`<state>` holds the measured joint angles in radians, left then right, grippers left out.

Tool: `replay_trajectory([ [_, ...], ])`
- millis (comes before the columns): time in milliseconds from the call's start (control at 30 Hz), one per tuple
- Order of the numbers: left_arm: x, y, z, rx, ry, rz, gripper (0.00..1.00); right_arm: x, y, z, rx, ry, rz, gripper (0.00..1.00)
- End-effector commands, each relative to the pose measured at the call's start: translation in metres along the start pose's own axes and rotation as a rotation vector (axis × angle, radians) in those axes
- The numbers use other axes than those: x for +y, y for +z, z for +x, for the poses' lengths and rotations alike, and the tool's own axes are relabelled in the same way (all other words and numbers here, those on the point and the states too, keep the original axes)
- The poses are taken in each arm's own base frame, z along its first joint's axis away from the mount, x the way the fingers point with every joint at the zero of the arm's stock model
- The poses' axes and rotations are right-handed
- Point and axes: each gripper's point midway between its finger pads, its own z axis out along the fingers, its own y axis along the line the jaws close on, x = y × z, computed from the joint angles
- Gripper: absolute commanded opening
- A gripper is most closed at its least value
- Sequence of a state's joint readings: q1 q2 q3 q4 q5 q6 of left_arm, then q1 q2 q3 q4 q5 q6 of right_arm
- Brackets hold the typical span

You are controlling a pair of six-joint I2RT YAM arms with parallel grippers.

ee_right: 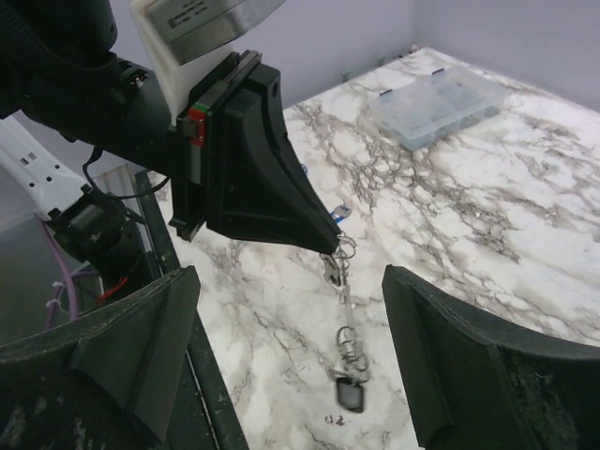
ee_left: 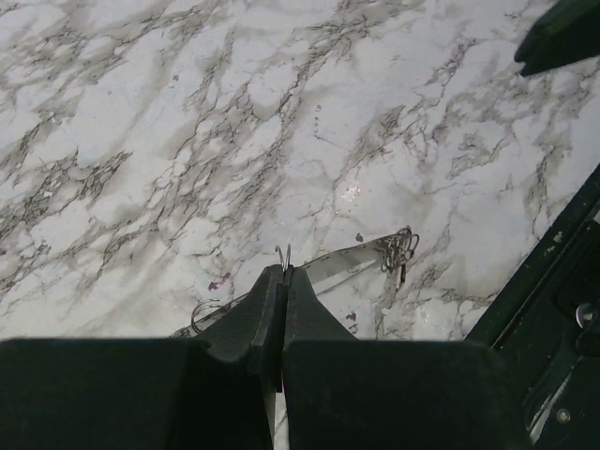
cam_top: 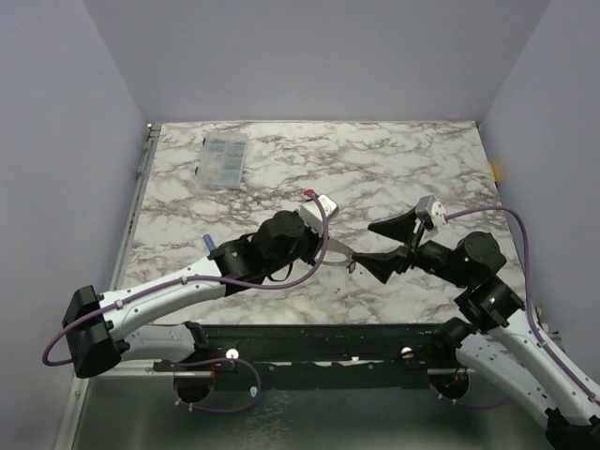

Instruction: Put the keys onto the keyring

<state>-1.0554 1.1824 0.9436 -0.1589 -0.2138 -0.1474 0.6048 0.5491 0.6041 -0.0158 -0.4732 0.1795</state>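
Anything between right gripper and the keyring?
Nothing. Right wrist view: only bare table between the open right gripper and the keyring held by the shut left gripper.

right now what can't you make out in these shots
1. Top view: the keyring is too small, and the left hand covers part of it.
2. Left wrist view: the hand's own fingers hide the band's near end.
3. Right wrist view: the key at the bottom is blurred; whether it is threaded on is unclear.
4. Box contents: too small in any view.
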Motion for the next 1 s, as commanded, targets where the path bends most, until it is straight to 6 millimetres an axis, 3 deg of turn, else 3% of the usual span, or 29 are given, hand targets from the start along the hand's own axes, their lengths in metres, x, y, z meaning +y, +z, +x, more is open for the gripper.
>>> replay_trajectory([
  [0, -0.016, -0.015, -0.012, -0.054, 0.045, 0.113, 0.00, -0.012, 0.003, -0.039, -0.089, -0.092, 0.068, 0.88],
  [67, -0.018, -0.018, -0.014, -0.063, 0.044, 0.126, 0.00, -0.028, 0.004, -0.048, -0.096, -0.112, 0.153, 0.84],
  [133, -0.022, -0.021, -0.017, -0.072, 0.043, 0.149, 0.00, -0.030, 0.009, -0.052, -0.082, -0.133, 0.154, 0.83],
  [333, -0.032, -0.039, -0.037, -0.132, 0.045, 0.221, 0.00, 0.021, 0.022, -0.038, 0.030, -0.135, -0.192, 0.77],
  [600, -0.032, -0.063, -0.056, -0.211, 0.036, 0.241, 0.00, 0.029, 0.030, -0.028, 0.067, -0.113, -0.279, 0.64],
  [967, -0.043, -0.083, -0.074, -0.331, -0.027, 0.321, 0.00, 0.041, 0.041, -0.031, 0.035, -0.050, -0.382, 0.49],
])
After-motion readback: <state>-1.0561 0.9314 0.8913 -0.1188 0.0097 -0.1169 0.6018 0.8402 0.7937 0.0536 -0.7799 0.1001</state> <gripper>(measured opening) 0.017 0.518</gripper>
